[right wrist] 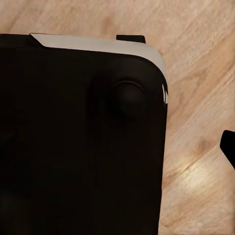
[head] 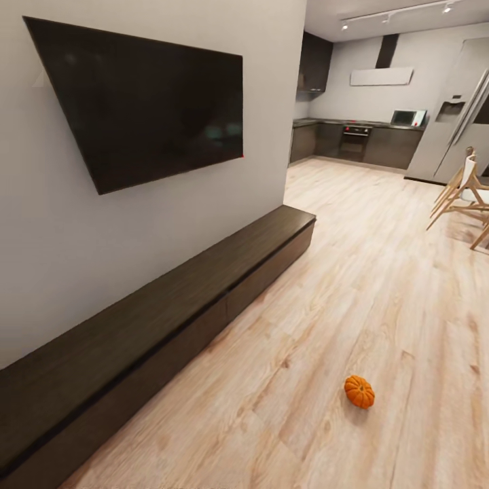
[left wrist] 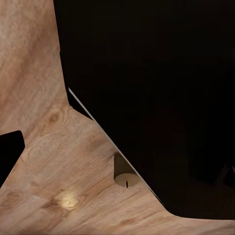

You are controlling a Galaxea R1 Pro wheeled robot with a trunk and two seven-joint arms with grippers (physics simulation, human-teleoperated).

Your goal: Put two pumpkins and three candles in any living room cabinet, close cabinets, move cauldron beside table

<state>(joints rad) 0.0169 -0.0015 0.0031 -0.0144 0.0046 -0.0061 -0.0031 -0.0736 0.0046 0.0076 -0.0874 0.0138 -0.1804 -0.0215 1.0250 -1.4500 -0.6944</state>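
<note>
A small orange pumpkin (head: 359,392) lies on the wood floor, right of the long low dark-brown cabinet (head: 170,299) that runs along the wall; the cabinet's fronts look flush and shut. In the left wrist view a tan candle (left wrist: 125,177) stands on the floor, half hidden behind the robot's black body (left wrist: 161,98). One dark fingertip (left wrist: 10,152) of the left gripper shows at the frame's edge, and one fingertip (right wrist: 227,147) of the right gripper likewise. Both sit far from the middle, with nothing held. The cauldron and the table are out of view.
A big dark TV (head: 149,102) hangs on the wall above the cabinet. Beyond the cabinet's far end the floor opens into a kitchen with dark counters (head: 353,139) and a fridge (head: 455,115). Pale wooden chairs (head: 465,197) stand at the right.
</note>
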